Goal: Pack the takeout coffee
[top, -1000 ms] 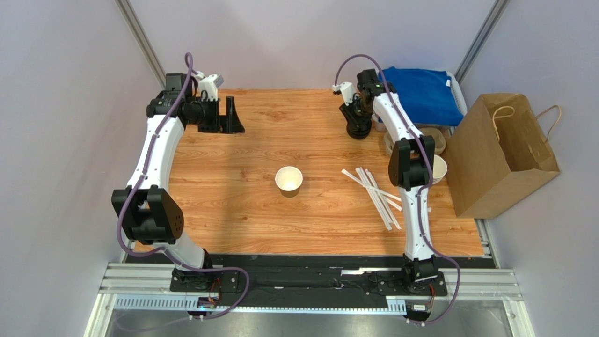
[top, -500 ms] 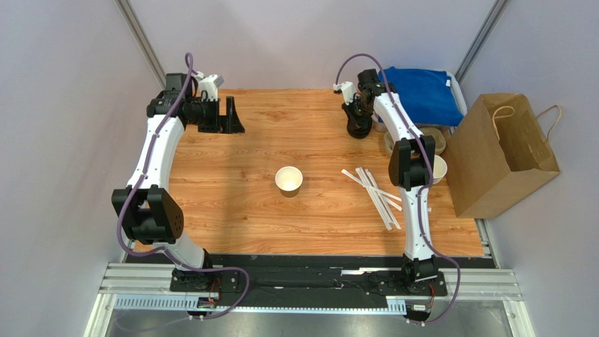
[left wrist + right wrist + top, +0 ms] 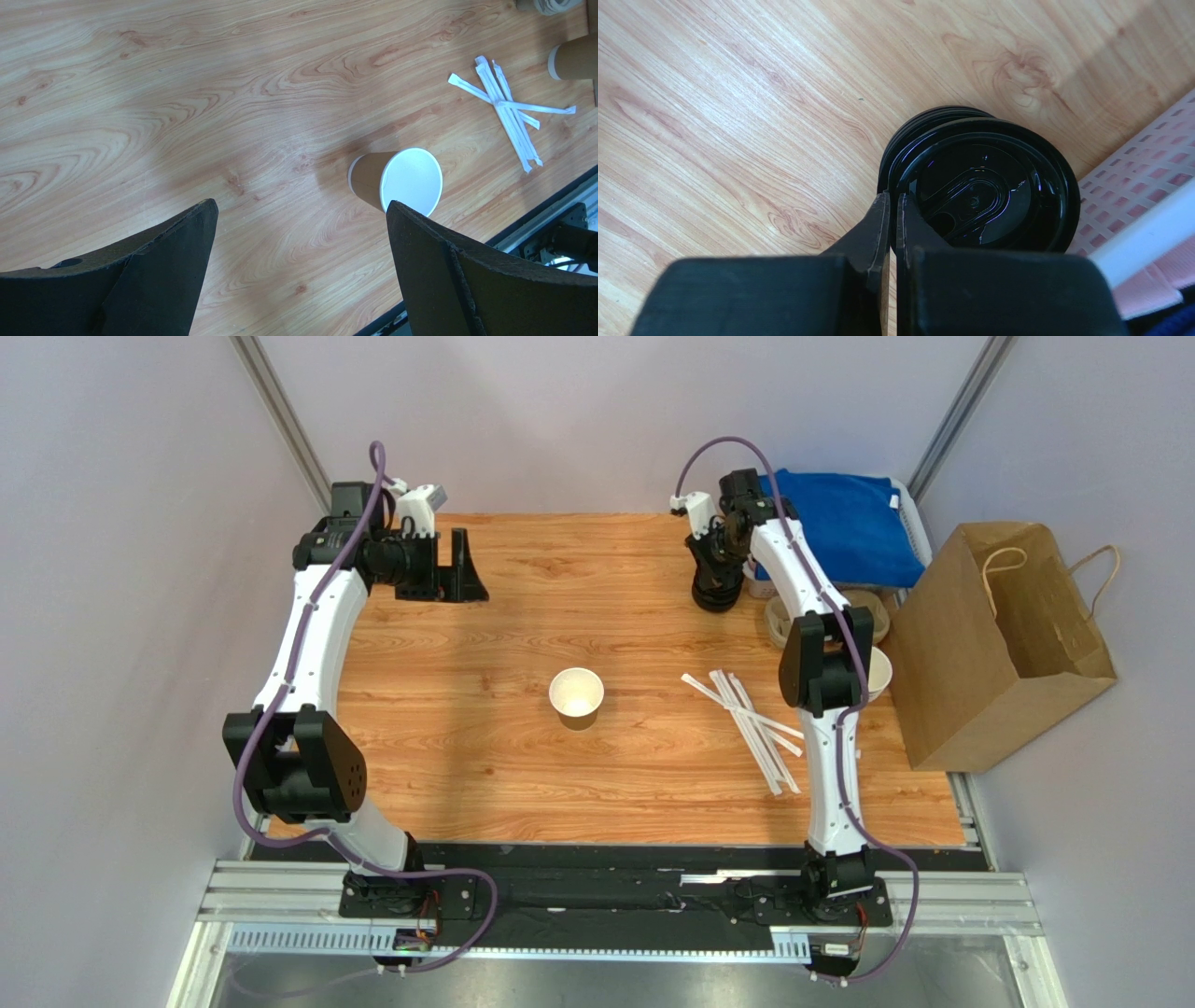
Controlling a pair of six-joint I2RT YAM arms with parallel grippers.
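No cup capped with a lid is in view. A single brown paper cup (image 3: 577,693) with a white inside stands open and unlidded in the middle of the table, and it also shows in the left wrist view (image 3: 410,180). My right gripper (image 3: 714,571) (image 3: 894,199) is at the far right of the table, shut on the rim of a black plastic lid (image 3: 983,185) that lies on top of a stack of black lids (image 3: 927,119). My left gripper (image 3: 469,574) (image 3: 302,204) is open and empty, held high at the far left.
Several wrapped white straws (image 3: 746,714) lie right of the cup. A brown paper bag (image 3: 982,651) stands off the table's right edge. A blue cloth (image 3: 842,525) lies in a white basket at the far right. More brown cups (image 3: 877,672) stand by the right arm.
My right wrist has shifted slightly back and right at the lid stack. The left arm and the cup have not moved.
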